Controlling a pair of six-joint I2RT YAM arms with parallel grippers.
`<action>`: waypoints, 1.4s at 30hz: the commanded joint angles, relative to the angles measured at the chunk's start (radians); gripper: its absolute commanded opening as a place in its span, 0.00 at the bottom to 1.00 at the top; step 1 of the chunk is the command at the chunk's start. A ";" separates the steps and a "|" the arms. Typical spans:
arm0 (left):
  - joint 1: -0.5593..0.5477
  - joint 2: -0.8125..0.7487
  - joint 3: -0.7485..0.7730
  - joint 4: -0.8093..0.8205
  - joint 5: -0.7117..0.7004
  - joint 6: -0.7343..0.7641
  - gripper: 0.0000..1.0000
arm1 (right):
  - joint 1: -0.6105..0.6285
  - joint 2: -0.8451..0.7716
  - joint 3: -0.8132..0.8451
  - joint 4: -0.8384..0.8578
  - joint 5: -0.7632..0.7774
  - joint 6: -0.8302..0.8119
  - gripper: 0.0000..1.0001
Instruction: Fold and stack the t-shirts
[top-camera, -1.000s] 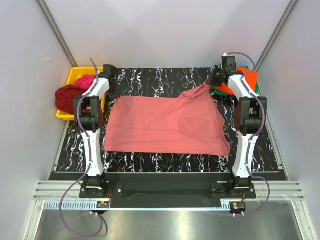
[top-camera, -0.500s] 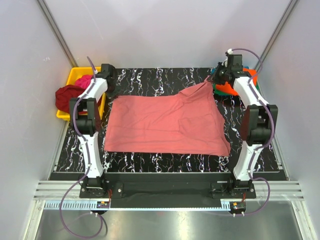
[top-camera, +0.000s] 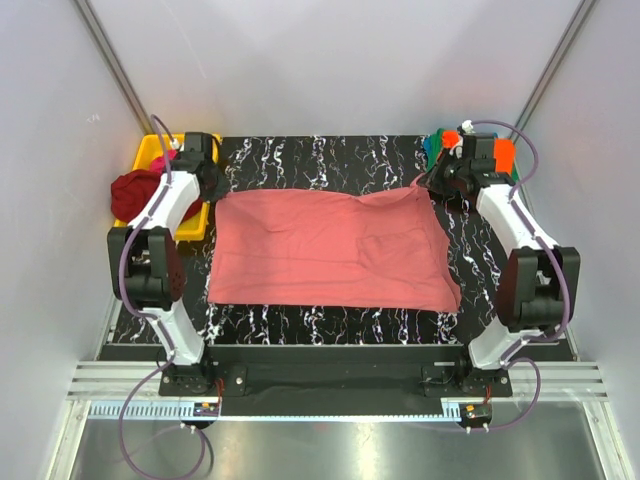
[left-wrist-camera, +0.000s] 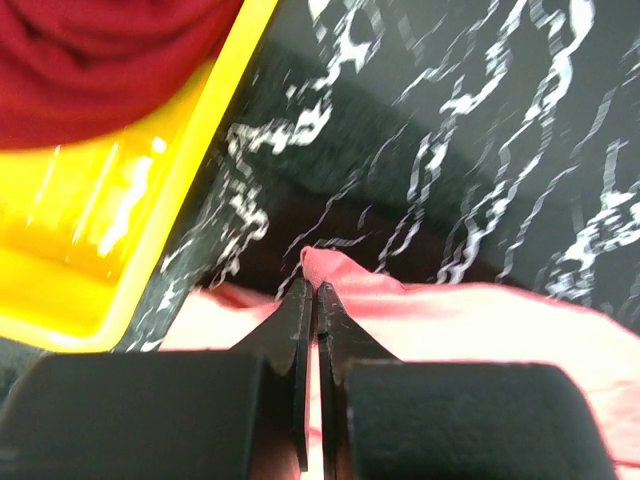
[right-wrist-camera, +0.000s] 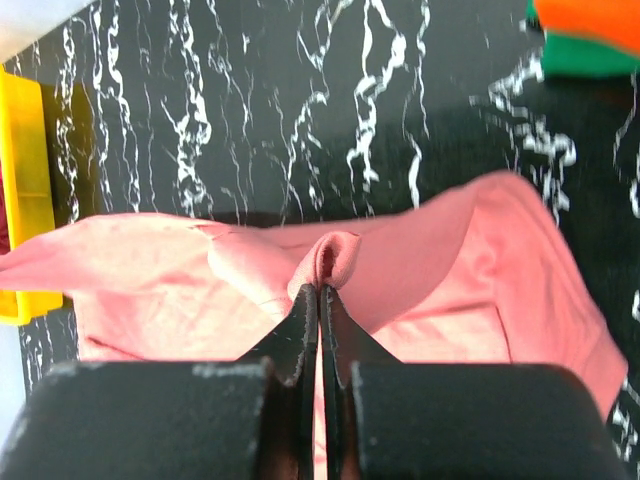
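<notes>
Left gripper (left-wrist-camera: 316, 292) and right gripper (right-wrist-camera: 320, 296) pinch the pink t-shirt (top-camera: 330, 250), spread on the white-veined black table (top-camera: 330, 155) between pale walls (top-camera: 330, 70).

The left arm (top-camera: 160, 205) has been swung out toward 9 o'clock, and the right arm (top-camera: 520, 225) toward 3 o'clock in the same way. The far edge of the pink t-shirt (top-camera: 330, 250) has been drawn out. The raised peak at 1 o'clock, clamped in the right gripper (top-camera: 428, 182), has been lifted higher. The corner at 11 o'clock, clamped in the left gripper (top-camera: 210, 185), has been lifted. The far edge is now seen nearly straight.
</notes>
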 joint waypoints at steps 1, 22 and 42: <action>-0.001 -0.080 -0.072 0.054 -0.032 0.019 0.00 | 0.007 -0.116 -0.059 0.041 -0.008 0.016 0.00; 0.018 -0.603 -0.591 0.058 -0.138 -0.093 0.99 | -0.003 -0.653 -0.630 -0.046 0.258 0.297 1.00; -0.190 -0.307 -0.685 0.126 -0.091 -0.151 0.65 | -0.001 0.028 -0.397 0.010 0.064 0.142 0.37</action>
